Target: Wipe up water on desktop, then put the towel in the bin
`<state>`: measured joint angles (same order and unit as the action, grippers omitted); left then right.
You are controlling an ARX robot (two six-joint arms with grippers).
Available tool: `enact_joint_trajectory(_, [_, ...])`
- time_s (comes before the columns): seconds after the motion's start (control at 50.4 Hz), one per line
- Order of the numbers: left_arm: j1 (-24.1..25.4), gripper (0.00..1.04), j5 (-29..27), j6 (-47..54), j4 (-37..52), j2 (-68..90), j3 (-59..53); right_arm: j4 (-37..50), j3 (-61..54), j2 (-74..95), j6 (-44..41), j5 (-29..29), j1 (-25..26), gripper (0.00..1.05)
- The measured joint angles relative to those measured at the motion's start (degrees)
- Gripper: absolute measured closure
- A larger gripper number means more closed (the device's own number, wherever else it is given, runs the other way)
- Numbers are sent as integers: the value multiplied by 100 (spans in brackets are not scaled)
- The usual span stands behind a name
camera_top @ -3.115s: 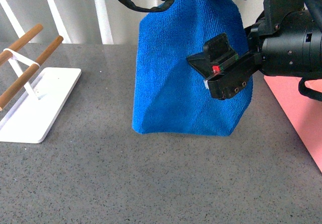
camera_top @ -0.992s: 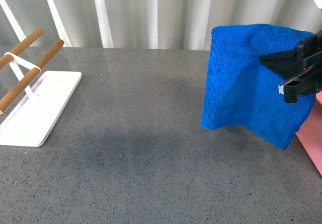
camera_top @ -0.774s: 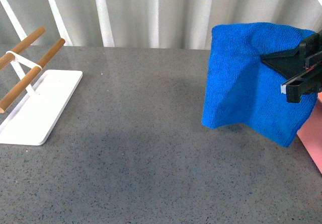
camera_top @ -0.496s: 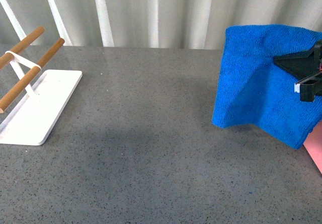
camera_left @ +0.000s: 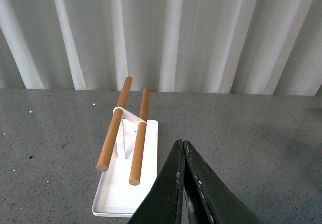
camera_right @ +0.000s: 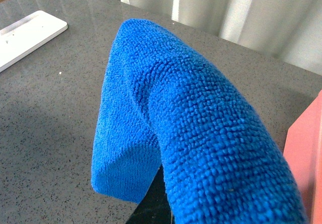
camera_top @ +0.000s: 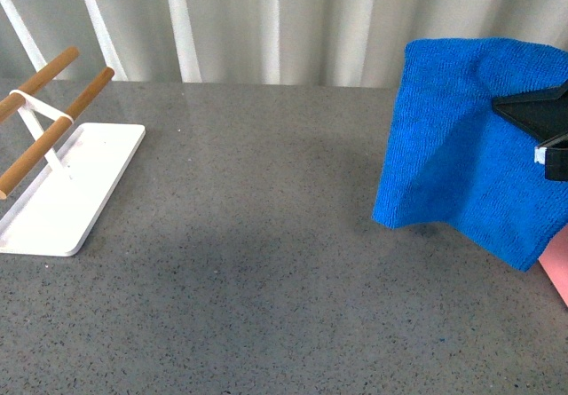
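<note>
The blue towel [camera_top: 461, 146] hangs draped over my right gripper [camera_top: 548, 133] at the right edge of the front view, above the grey speckled desktop [camera_top: 266, 262]. The gripper is shut on the towel; in the right wrist view the towel [camera_right: 201, 128] covers the jaws. A sliver of the salmon-pink bin [camera_top: 559, 271] shows just right of the towel, and its wall shows in the right wrist view [camera_right: 304, 148]. My left gripper [camera_left: 182, 146] is shut and empty, held above the desktop beside the white tray.
A flat white tray [camera_top: 71, 191] with two wooden rods [camera_top: 53, 129] stands at the left of the desktop; it also shows in the left wrist view [camera_left: 126, 183]. White ribbed panels [camera_top: 266, 22] back the desktop.
My right gripper has carried the hanging towel from the middle of the desktop to the right, toward the bin. The arm has mostly left the front view.
</note>
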<state>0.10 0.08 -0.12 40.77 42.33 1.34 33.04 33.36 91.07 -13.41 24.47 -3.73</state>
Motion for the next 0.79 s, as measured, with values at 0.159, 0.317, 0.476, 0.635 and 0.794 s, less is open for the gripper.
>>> enact_joint_trajectory(0.159, [0, 101, 0, 0, -520, -586, -4, -70, -42, -111, 37, -94, 33, 101])
enact_joint_trajectory(0.317, [0, 101, -2, 0, -1008, -1121, -4, -179, -87, -269, 85, -166, 70, 101])
enact_joint_trajectory(0.476, [0, 101, -2, 0, -1624, -1781, -7, -210, -87, -313, 142, -232, 66, 101])
enact_joint_trajectory(0.635, [0, 101, -2, 0, -2013, -2181, -7, -208, -92, -313, 142, -249, 39, 101])
enact_joint_trajectory(0.794, [0, 101, -2, 0, -2369, -2544, -7, -188, -127, -313, 168, -271, -7, 101])
